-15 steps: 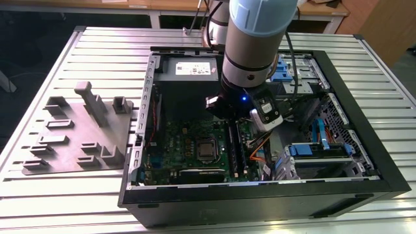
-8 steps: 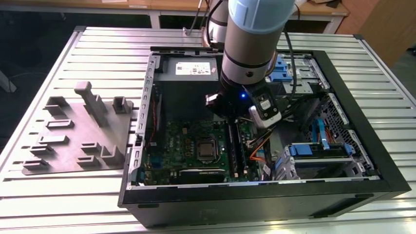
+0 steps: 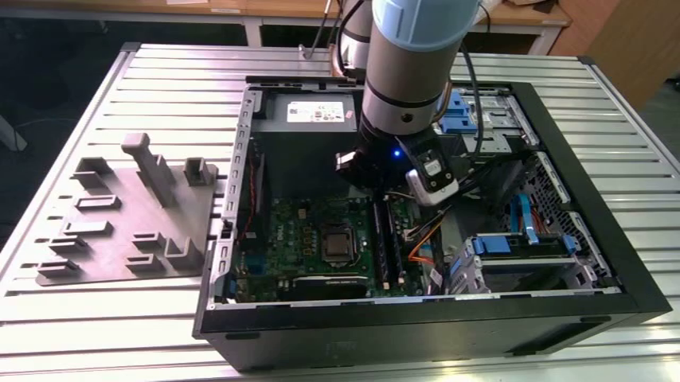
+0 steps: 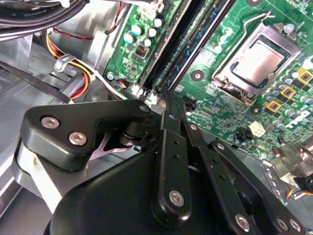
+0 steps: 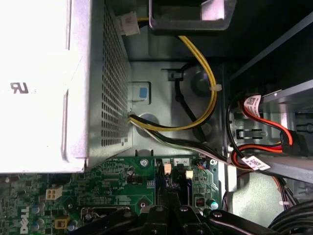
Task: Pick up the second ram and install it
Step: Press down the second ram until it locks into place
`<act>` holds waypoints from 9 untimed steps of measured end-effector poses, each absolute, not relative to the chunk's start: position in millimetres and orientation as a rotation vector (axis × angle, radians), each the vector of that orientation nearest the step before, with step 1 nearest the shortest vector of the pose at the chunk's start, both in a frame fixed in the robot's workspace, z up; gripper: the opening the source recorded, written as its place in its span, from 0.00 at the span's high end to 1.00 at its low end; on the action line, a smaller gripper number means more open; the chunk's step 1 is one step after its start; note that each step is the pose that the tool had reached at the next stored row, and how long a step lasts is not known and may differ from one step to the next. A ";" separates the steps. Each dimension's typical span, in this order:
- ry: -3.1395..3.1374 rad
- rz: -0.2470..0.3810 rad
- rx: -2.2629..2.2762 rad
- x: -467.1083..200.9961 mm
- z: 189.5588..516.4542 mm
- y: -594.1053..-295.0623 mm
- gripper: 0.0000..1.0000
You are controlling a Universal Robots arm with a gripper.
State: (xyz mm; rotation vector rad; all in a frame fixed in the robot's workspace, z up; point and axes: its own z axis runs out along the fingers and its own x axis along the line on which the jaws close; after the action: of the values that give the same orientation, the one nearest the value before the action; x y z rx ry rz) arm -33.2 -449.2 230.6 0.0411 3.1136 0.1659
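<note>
End effector lowered into the open computer case, over the memory slots.

The black linkage end effector (image 4: 168, 105) has its fingers drawn together, edge-on above the long black slots (image 4: 181, 46) of the green motherboard (image 4: 230, 98), presumably to line up; the second ram, a slim dark green stick, cannot be distinguished between them. The grey plastic holder tray (image 3: 127, 219) sits on the slatted metal surface (image 3: 95, 318) beside the case.
</note>
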 end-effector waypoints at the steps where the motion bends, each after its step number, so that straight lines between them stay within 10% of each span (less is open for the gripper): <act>1: 3.114 0.166 0.041 -33.3 230.5 -449.2 0.90; 9: 3.114 0.165 0.041 -33.3 225.3 -449.2 0.90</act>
State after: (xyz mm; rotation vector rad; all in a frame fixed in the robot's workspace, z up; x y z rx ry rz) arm -33.3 -449.2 225.3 0.0413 3.1137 0.1654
